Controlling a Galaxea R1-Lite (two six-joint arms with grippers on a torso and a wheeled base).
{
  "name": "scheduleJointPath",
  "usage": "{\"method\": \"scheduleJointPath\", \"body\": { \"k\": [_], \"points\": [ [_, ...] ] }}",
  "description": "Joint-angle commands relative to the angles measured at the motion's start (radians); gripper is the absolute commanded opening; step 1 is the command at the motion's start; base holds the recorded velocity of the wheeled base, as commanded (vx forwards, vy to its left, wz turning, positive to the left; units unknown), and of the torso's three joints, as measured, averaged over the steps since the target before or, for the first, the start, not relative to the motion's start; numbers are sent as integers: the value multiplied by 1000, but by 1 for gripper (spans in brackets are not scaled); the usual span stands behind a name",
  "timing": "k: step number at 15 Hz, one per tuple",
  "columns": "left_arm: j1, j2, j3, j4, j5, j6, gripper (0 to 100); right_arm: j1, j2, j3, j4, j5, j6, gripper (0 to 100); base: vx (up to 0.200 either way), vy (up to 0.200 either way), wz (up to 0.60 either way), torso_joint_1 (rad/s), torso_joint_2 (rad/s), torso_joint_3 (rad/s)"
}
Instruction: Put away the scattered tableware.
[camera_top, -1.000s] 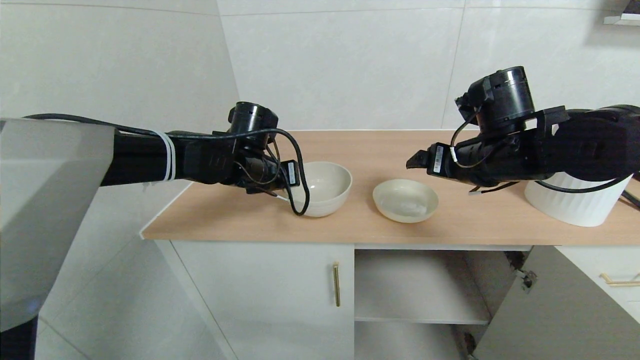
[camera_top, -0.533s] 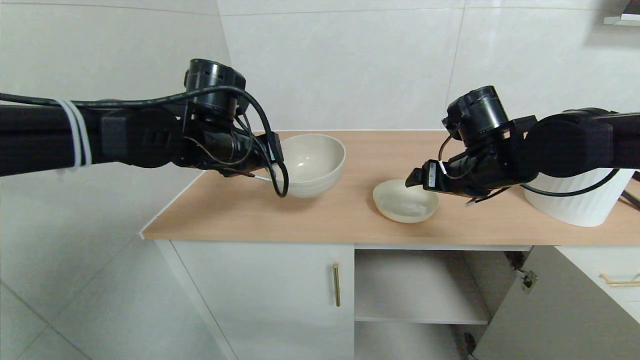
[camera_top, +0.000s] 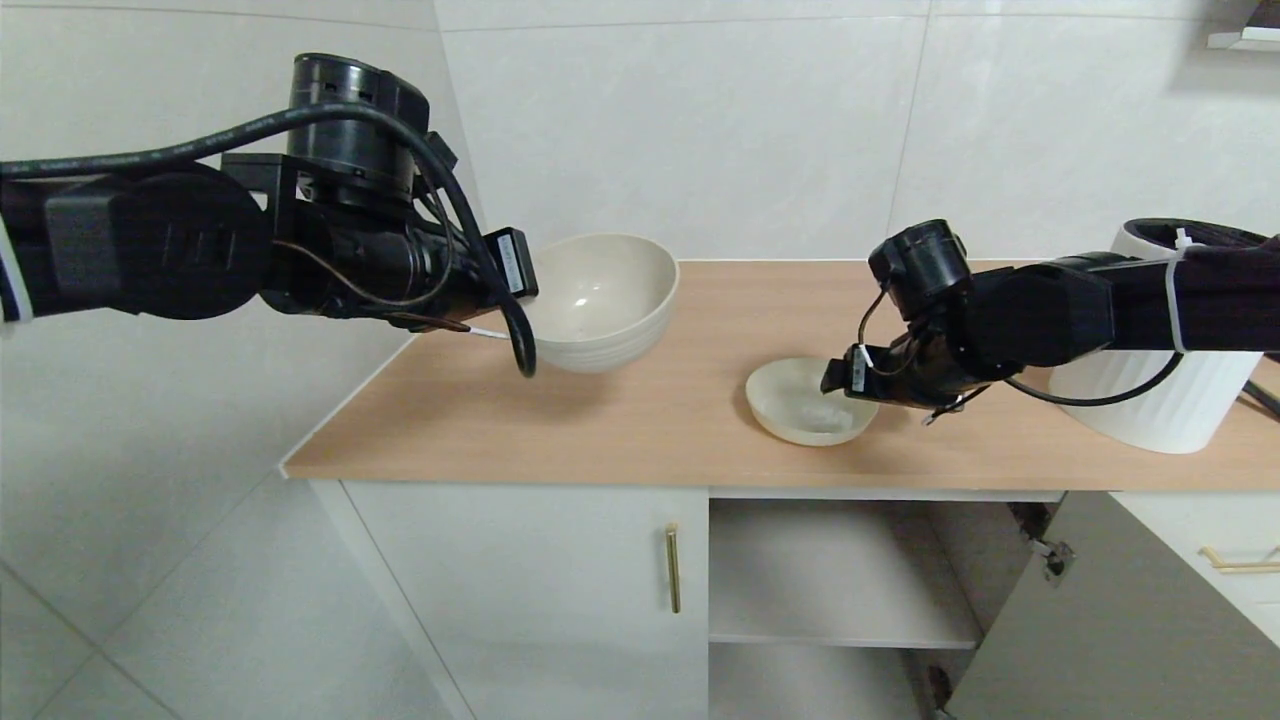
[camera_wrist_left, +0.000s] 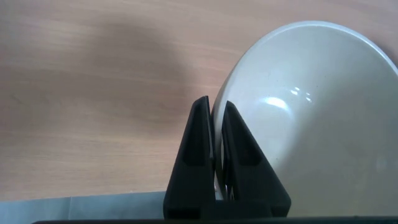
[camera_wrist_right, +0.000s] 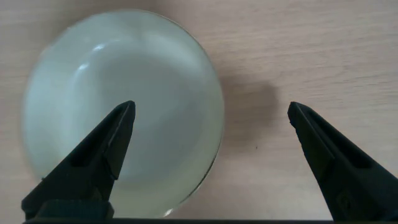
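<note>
White tiles back a wooden tabletop (camera_top: 640, 450). Above its left end the left pincer (camera_top: 512, 272) pinches the large bowl (camera_top: 600, 300) by its rim, clear of the wood. Near the front edge the right pincer (camera_top: 838, 376) hangs spread over the small dish (camera_top: 795, 405). The pickup step seems in hand: next, close on that rim, then stow both in the open cupboard (camera_top: 830, 600) below.

My head camera sat high, facing forward and down at the counter (camera_top: 680, 450) from some way back. The left wrist camera looked along the left gripper (camera_wrist_left: 214, 102), very close to the large bowl (camera_wrist_left: 311, 124). The right wrist camera faced straight down past the right gripper (camera_wrist_right: 209, 106) onto the small dish (camera_wrist_right: 124, 106), also close. Each wrist view shared its vessel and the counter with the head view.
</note>
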Motion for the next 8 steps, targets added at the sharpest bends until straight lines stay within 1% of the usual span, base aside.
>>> {"method": "scheduleJointPath", "body": {
  "k": [1, 2, 8],
  "points": [
    [0, -8, 0, 0, 1, -1, 0, -2, 22, -1, 0, 5, 0, 100, 0, 0, 0, 0, 0, 0],
    [0, -10, 0, 0, 1, 0, 0, -4, 22, -1, 0, 8, 0, 0, 0, 0, 0, 0, 0, 0],
    [0, -31, 5, 3, -1, 0, 0, -11, 22, -6, 0, 26, 2, 0, 0, 0, 0, 0, 0, 0]
  ]
}}
